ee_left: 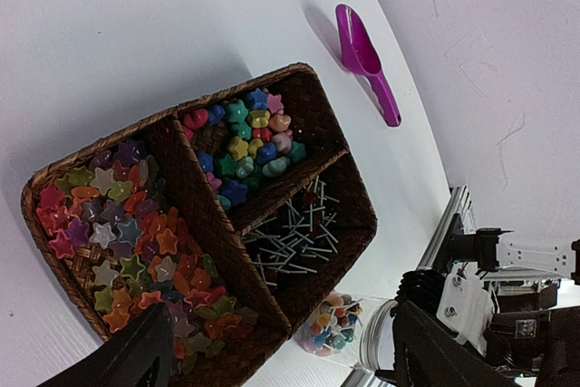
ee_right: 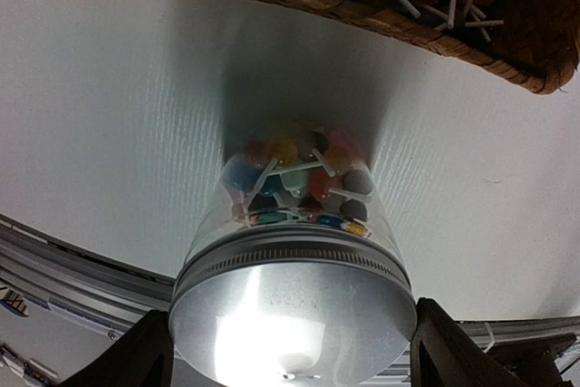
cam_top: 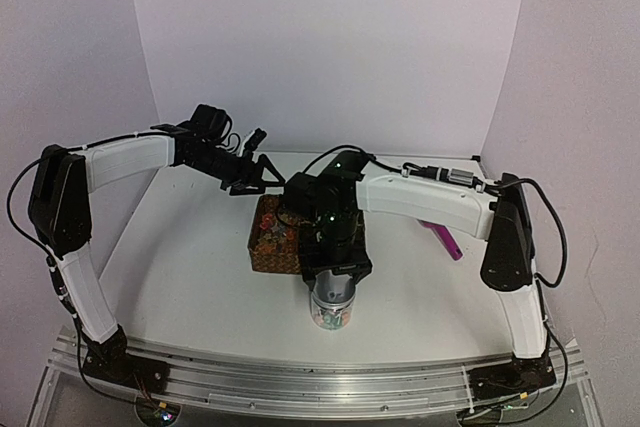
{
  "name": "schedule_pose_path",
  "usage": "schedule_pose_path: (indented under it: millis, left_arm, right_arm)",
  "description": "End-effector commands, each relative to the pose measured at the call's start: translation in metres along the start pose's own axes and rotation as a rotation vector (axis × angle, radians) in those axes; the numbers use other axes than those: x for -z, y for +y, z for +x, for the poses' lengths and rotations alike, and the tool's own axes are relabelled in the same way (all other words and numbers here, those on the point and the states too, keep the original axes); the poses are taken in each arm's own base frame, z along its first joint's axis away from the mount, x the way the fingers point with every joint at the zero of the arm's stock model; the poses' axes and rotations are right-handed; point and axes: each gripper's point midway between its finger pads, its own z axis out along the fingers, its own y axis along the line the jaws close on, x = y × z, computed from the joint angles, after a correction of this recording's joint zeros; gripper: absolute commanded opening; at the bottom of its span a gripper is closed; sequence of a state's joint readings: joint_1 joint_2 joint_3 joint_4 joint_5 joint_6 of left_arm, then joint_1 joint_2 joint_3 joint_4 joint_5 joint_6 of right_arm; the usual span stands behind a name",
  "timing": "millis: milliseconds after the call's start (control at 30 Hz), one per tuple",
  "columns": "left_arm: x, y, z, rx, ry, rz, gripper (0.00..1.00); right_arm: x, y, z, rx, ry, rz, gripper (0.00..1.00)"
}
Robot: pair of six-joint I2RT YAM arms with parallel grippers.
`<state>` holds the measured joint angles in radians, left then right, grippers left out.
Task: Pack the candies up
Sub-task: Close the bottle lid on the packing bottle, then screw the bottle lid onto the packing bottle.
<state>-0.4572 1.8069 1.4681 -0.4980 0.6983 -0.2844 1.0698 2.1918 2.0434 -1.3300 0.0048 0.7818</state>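
Candies (cam_top: 331, 319) show as a mixed-colour heap low in a clear jar (cam_top: 332, 305) that stands on the white bench (cam_top: 190, 277), just in front of a woven basket (cam_top: 272, 237). From above, my right claw (cam_top: 337, 273) hangs straight over the jar's top. My left claw (cam_top: 257, 172) is up in the air behind the basket, touching nothing. A magenta scoop (cam_top: 442, 240) lies on the bench to the right of the jar, partly under my right arm and well apart from the jar.

My left wrist camera looks down into the basket's three compartments — star-shaped pieces (ee_left: 127, 233) in one, rounded sweets (ee_left: 245, 138) in the second, thin white sticks (ee_left: 294, 233) in the third. My left fingers (ee_left: 136, 355) stand wide apart with nothing between them.

My right wrist camera sees the jar's metal lid (ee_right: 294, 310) on, with candies and a few white sticks behind the glass. My right fingers (ee_right: 140, 355) are spread wide, one at each side of the lid — whether they press on it I cannot tell.
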Motion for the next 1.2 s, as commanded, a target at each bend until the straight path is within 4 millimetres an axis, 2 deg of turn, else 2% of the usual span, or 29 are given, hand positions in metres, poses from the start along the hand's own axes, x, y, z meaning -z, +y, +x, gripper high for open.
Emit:
schedule_pose_path:
  millis: [0, 133, 267, 467, 600, 700, 833, 933, 1033, 1100, 1167]
  left_arm:
    - [0.002, 0.0, -0.002, -0.01, -0.001, 0.004, 0.82]
    - [0.001, 0.0, -0.001, -0.01, 0.0, 0.005, 0.82]
    - [0.001, 0.0, -0.001, -0.009, 0.0, 0.005, 0.82]
    - [0.002, 0.0, -0.001, -0.013, -0.001, 0.007, 0.82]
    - [0.003, -0.002, -0.001, -0.018, -0.002, 0.009, 0.82]
    - [0.005, -0.005, -0.002, -0.034, -0.004, 0.015, 0.82]
    - [0.013, -0.017, -0.007, -0.109, -0.019, 0.04, 0.82]
    - [0.025, -0.033, -0.009, -0.218, -0.042, 0.068, 0.81]
    - [0.038, -0.054, -0.004, -0.38, -0.058, 0.121, 0.79]
    - [0.039, -0.07, 0.013, -0.513, -0.036, 0.154, 0.73]
    - [0.035, -0.087, 0.038, -0.613, 0.009, 0.186, 0.65]
  right_arm:
    - [-0.005, -0.004, 0.008, 0.012, 0.037, 0.034, 0.75]
    - [-0.003, -0.003, 0.006, 0.01, 0.031, 0.027, 0.8]
    - [-0.002, -0.001, 0.006, 0.015, 0.027, 0.023, 0.95]
    - [0.002, 0.001, 0.005, 0.018, 0.018, 0.012, 0.97]
    - [0.013, 0.006, 0.001, 0.022, -0.008, -0.016, 0.98]
    - [0.03, 0.007, -0.008, 0.027, -0.076, -0.026, 0.98]
    - [0.073, 0.01, -0.026, 0.019, -0.215, -0.076, 0.98]
    - [0.114, 0.002, -0.038, -0.008, -0.342, -0.104, 0.98]
    - [0.136, -0.011, -0.042, -0.046, -0.421, -0.139, 0.98]
    - [0.119, -0.018, -0.037, -0.075, -0.405, -0.197, 0.97]
    - [0.099, -0.026, -0.028, -0.114, -0.373, -0.284, 0.89]
